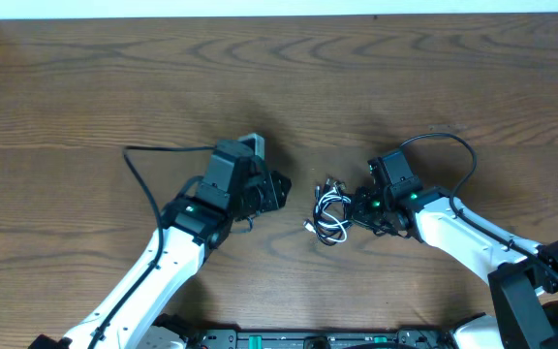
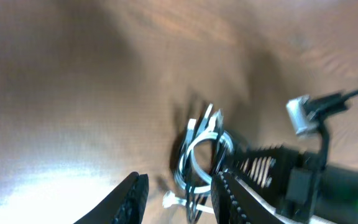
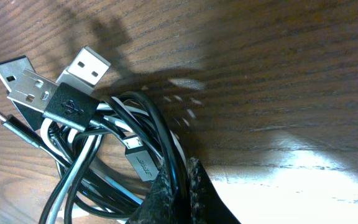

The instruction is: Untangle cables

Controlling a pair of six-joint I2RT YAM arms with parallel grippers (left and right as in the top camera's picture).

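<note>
The overhead view looks straight down on the surface [image 1: 279, 78] from well above, with both arms entering at its lower edge; the left wrist view looks low and forward past the left tool [image 2: 179, 179], blurred, to the cables [image 2: 201, 146] ahead of it; the right wrist view sits very close behind the right tool [image 3: 182, 183], the cables filling its left half; all three views share the cables.

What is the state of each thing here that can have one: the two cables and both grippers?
white cable: coiled, tangled with the black one, lying on the table.
black cable: coiled, tangled with the white one, pinched at the edge of the bundle.
left gripper: open, empty, apart from the cables.
right gripper: shut on the black cable.
</note>
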